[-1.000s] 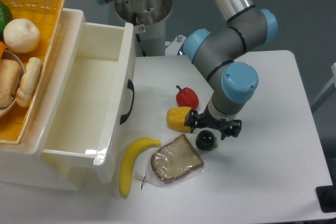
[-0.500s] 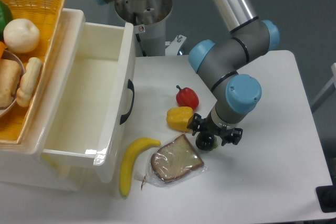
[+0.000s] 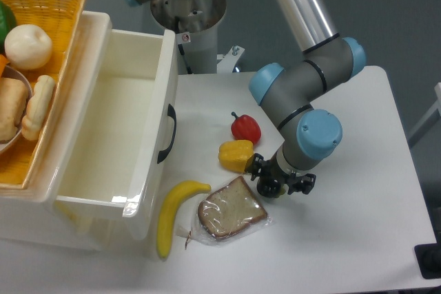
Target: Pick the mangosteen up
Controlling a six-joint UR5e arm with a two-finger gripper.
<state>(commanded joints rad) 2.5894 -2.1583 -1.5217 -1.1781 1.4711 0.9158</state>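
Tool [image 3: 278,178]: lowered over mangosteen [image 3: 271,186], fingers flanking it; contact cannot be told.
Mangosteen: on surface [image 3: 344,225], just right of yellow pepper [image 3: 236,155].
Axis: round; orientation indiscernible.

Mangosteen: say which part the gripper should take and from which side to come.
Take the small glossy blackish-purple round mangosteen across its round middle, coming straight down from above. It sits low on the white table, with the yellow pepper and bagged bread slice close on two sides, so a top approach probably keeps the black two-finger gripper clear of both.
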